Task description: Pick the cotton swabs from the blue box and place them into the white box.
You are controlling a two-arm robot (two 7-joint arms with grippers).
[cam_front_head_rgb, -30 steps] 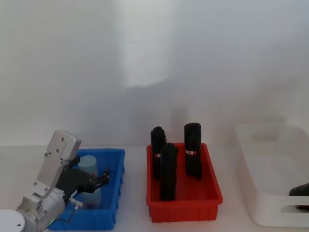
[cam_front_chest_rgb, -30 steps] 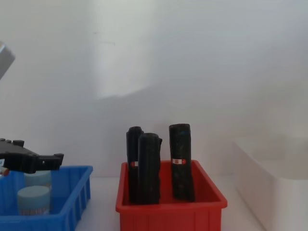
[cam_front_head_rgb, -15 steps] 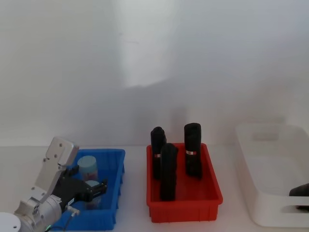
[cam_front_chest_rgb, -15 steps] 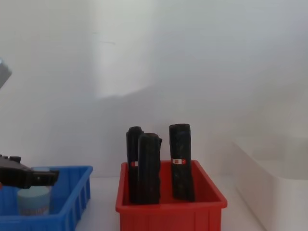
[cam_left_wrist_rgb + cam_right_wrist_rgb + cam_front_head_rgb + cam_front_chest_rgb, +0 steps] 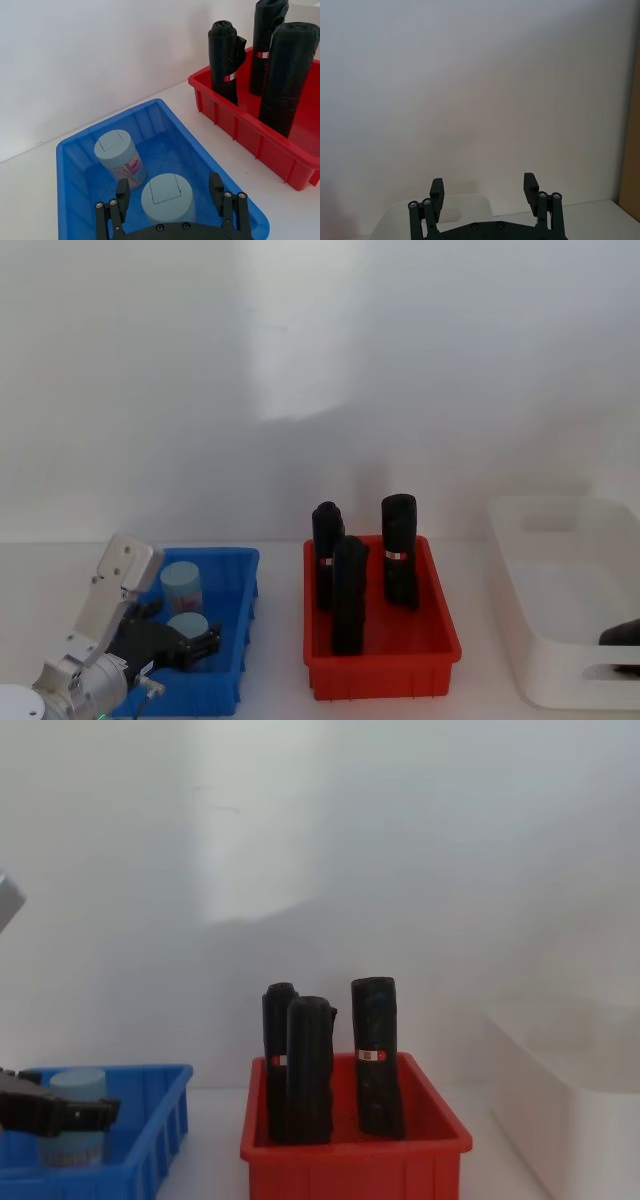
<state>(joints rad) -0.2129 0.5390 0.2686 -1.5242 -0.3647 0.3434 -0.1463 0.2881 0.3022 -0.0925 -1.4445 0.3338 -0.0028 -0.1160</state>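
Two jars of cotton swabs [image 5: 119,157] stand upright inside the blue box [image 5: 160,125], pale blue caps up, close together but apart. The farther jar [image 5: 181,583] sits toward the box's back wall and shows a light label with a pink-purple mark in the left wrist view. The nearer jar [image 5: 167,196] stands between the fingers of the left gripper [image 5: 168,185], which reaches down into the box. Its black fingers [image 5: 122,189] are spread wide, one on either side of the cap, with a gap showing on both sides, so nothing is gripped. From the chest view the gripper [image 5: 60,1113] crosses in front of a jar, just above the blue rim.

Beside the blue box, toward the robot's right, a red plastic bin [image 5: 380,680] holds three upright black rolls [image 5: 399,550] with red-white bands. Farther right on the white tabletop [image 5: 280,640] sits the white box [image 5: 560,600], well apart from the blue one.

At the head view's lower right edge, a dark part of the right arm shows by the white box's near rim. In the right wrist view, the right gripper [image 5: 483,182] has its fingers parted and holds nothing, facing a plain white wall.
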